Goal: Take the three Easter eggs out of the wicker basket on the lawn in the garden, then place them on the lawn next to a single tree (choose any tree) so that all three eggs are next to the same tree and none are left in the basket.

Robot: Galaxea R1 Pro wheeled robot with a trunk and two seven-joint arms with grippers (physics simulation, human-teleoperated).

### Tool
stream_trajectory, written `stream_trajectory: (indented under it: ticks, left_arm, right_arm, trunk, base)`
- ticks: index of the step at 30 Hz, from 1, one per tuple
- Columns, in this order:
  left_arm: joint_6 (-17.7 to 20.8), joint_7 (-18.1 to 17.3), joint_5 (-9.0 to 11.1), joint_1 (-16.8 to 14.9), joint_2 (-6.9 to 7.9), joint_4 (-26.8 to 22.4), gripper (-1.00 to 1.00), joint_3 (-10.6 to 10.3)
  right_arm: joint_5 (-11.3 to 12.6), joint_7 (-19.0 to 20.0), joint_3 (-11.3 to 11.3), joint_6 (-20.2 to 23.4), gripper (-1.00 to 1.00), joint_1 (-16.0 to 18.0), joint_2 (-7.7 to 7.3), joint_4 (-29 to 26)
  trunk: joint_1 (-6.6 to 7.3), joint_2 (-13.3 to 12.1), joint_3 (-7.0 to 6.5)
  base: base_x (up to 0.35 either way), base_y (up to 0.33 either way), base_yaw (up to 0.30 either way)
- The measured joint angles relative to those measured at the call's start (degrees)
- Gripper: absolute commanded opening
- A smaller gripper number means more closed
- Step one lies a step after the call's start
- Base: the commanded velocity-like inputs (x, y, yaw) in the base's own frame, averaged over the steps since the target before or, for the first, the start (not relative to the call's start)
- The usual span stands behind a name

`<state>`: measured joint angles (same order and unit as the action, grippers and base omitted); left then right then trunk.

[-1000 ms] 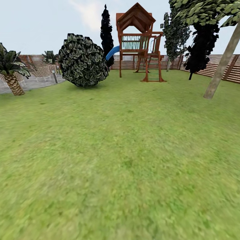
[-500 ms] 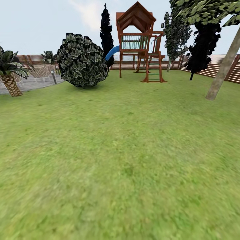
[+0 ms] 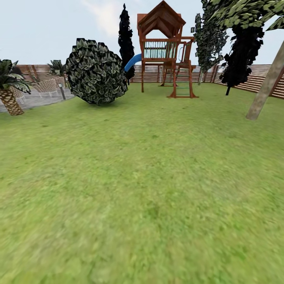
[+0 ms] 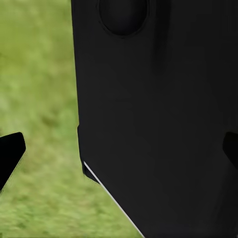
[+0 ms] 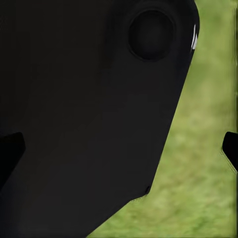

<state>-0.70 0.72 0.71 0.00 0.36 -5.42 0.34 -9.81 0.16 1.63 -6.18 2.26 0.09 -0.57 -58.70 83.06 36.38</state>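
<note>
Green lawn (image 3: 142, 189) stretches to a slatted fence (image 3: 258, 77), with a bush (image 3: 96, 71) and play tower (image 3: 165, 49) at its far edge. A pale-trunked tree (image 3: 267, 85) stands at the lawn's right edge. Left gripper (image 4: 119, 151) and right gripper (image 5: 121, 148) each hold their fingers wide apart, gripping nothing.

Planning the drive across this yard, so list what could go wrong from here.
1. The round dark-leaved bush and the wooden play tower with a blue slide stand ahead on the green lawn; driving straight on could end in a collision.
2. The leaning pale grey-beige tree trunk sits at the head view's right edge, so it may be easy to lose sight of.
3. Each wrist view is largely blocked by a dark robot body part, so the hands' surroundings are hard to check.
</note>
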Motion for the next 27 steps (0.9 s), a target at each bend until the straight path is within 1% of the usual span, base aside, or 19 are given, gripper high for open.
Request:
stream_trajectory:
  ticks: [27]
  left_arm:
    - [0.0,0.0,0.0,0.0,0.00,0.0,1.00,0.0]
  right_arm:
    - [0.0,0.0,0.0,0.0,1.00,0.0,0.00,0.0]
  trunk:
    - [0.00,0.0,0.00]
  base:
    - [0.308,0.000,0.000]
